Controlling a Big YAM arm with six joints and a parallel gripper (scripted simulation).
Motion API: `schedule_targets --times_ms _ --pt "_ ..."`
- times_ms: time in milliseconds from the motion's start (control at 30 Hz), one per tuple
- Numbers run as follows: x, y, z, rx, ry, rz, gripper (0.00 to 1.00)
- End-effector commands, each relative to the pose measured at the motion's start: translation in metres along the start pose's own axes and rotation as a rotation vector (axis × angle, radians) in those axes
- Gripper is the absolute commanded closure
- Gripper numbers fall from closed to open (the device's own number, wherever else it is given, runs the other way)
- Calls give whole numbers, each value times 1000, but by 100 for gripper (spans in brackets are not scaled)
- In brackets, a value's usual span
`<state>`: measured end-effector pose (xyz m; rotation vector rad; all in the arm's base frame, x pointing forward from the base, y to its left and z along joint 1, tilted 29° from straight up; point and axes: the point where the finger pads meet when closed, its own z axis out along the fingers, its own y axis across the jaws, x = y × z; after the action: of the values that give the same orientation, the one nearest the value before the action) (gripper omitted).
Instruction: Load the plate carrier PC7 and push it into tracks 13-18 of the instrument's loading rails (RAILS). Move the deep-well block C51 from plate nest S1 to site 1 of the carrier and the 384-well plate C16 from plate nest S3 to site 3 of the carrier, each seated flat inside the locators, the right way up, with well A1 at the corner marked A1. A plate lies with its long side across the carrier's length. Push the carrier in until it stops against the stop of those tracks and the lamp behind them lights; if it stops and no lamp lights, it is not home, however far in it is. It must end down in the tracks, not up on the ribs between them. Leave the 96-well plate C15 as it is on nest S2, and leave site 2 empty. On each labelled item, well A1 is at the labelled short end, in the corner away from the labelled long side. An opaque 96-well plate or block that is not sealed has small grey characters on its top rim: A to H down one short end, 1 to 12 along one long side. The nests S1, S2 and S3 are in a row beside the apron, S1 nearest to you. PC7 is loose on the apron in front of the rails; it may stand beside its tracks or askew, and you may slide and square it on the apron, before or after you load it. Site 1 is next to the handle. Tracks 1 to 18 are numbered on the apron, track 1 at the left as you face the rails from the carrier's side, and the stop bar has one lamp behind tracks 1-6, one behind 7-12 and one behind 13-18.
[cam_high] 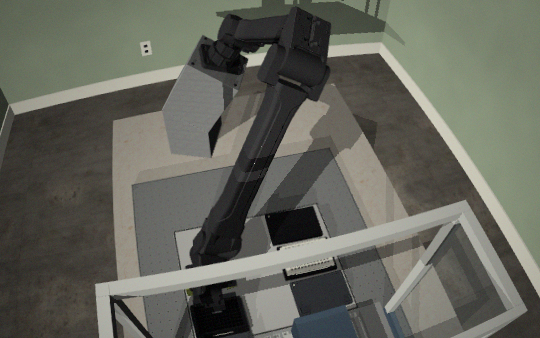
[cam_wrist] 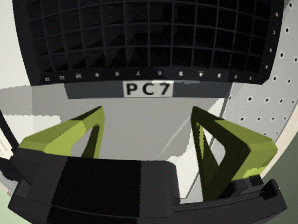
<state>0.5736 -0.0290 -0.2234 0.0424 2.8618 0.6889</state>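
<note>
In the wrist view a black gridded deep-well block (cam_wrist: 149,19) fills the top, sitting on the carrier just beyond its PC7 label (cam_wrist: 148,88). My gripper (cam_wrist: 147,112) is open and empty; its yellow-green fingers hang apart above the grey carrier end, just short of the label. In the top view the gripper (cam_high: 214,299) is low at the bottom left, next to the black block (cam_high: 220,320). A black 384-well plate (cam_high: 293,225) lies on the far nest. The white 96-well plate (cam_high: 308,260) lies on the middle nest. The near nest (cam_high: 322,292) looks dark and empty.
A white frame bar (cam_high: 300,255) of a clear enclosure crosses the top view and hides part of the nests and my wrist. A blue instrument body (cam_high: 325,322) stands at the bottom edge. A grey box (cam_high: 195,110) stands at the arm's base.
</note>
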Motion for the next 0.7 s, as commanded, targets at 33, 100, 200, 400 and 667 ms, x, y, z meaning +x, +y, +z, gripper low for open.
schedule_targets --times_ms 33,100,200,400,667 --pt "-13 -6 -23 13 -57 -8 20" --pt "-9 -8 -24 14 -59 -7 20" --pt "-6 -8 -24 14 -59 -10 20" --pt "1 -7 -43 9 -38 0 20" --pt "4 -6 -75 9 -38 -1 20"
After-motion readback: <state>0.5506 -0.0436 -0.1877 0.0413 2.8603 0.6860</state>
